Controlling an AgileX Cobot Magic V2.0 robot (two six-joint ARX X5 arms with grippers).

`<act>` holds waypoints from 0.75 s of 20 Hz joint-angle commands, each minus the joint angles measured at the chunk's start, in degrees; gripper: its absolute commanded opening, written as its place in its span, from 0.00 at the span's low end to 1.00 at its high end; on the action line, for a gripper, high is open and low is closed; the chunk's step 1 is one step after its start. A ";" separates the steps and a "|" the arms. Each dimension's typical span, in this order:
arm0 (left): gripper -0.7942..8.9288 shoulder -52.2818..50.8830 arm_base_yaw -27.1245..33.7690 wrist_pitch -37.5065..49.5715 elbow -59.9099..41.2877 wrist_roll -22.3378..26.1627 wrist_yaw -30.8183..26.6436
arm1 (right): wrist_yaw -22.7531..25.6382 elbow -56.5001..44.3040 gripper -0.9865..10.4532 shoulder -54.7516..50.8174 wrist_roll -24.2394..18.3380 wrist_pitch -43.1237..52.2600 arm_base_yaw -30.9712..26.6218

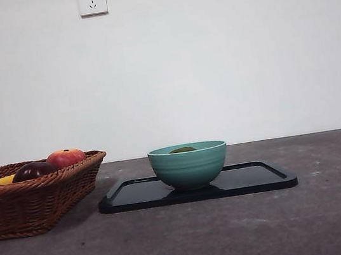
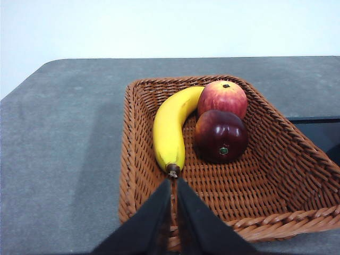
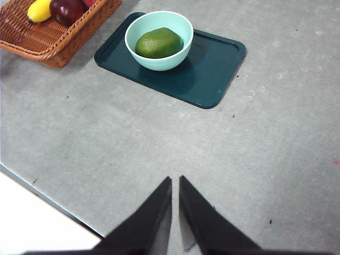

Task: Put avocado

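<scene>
The dull green avocado lies inside the teal bowl, which stands on the dark tray. From the front only the avocado's top peeks over the bowl's rim. My right gripper hangs shut well back from the tray, over bare table, holding nothing. My left gripper is shut and empty above the near rim of the wicker basket.
The wicker basket sits left of the tray and holds a banana, a red-orange apple-like fruit and a dark purple fruit. Grey tabletop stretches to the right of the tray.
</scene>
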 commanded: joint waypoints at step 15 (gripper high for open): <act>0.10 -0.02 -0.24 -0.72 -1.18 -3.67 -4.26 | 0.11 0.48 0.10 0.11 0.57 0.57 0.50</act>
